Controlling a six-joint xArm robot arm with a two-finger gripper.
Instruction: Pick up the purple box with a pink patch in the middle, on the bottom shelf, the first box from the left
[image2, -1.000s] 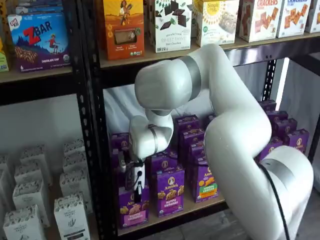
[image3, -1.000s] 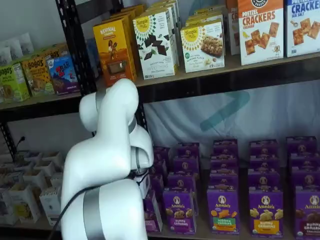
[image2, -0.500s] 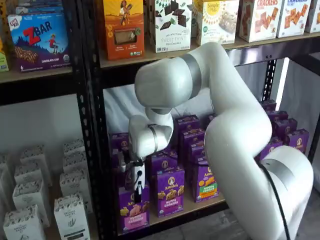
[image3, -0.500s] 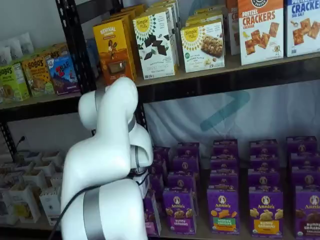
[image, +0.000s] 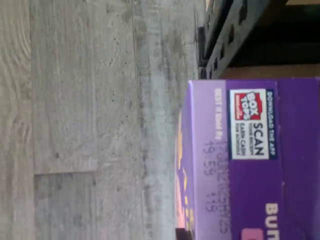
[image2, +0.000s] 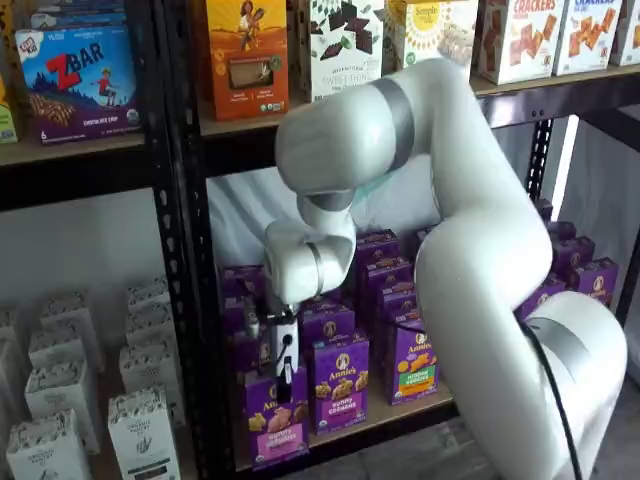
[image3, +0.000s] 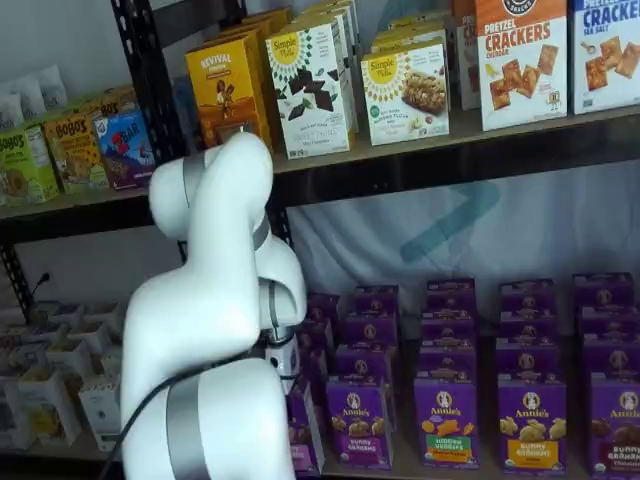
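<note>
1. One purple box (image2: 277, 420), a pink-banded Annie's bunny-snack carton, sits at the near left end of the bottom shelf (image2: 395, 415) in a shelf view, tilted and seemingly raised off the board.
2. Pressed together on its top edge, the hand (image2: 284, 372) pinches the purple box; the wrist view shows the carton's top flap close beneath the camera, with floor beyond.
3. Judged from its look, this is a light, stiff paperboard carton with smooth printed faces that could slip or dent under hard squeezing.
4. Holding across the narrow top suits it; a grip lower down would steady its swing better.
</note>
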